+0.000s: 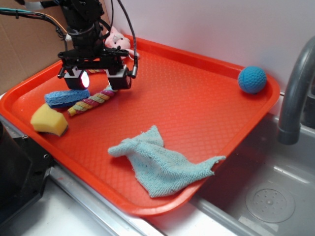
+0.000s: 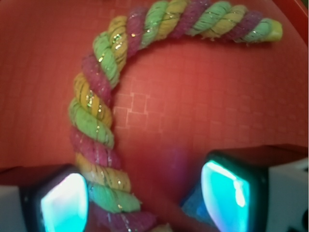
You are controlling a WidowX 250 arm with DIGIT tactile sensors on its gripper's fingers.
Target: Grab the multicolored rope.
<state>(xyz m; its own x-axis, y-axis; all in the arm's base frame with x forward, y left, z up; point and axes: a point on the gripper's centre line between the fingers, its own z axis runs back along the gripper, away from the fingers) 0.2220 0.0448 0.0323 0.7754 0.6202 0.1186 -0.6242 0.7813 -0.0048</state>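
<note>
Gripper (image 1: 97,78) at upper left of frame, jaws wide apart, holding nothing, low over the multicolored rope (image 1: 91,103), which curves past one finger (image 2: 58,203) on the tray (image 1: 197,98).

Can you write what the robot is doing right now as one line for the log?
stage: reaching | gripper: open, low over tray | target: multicolored rope, middle part between fingers, not gripped | beside: blue sponge
</note>
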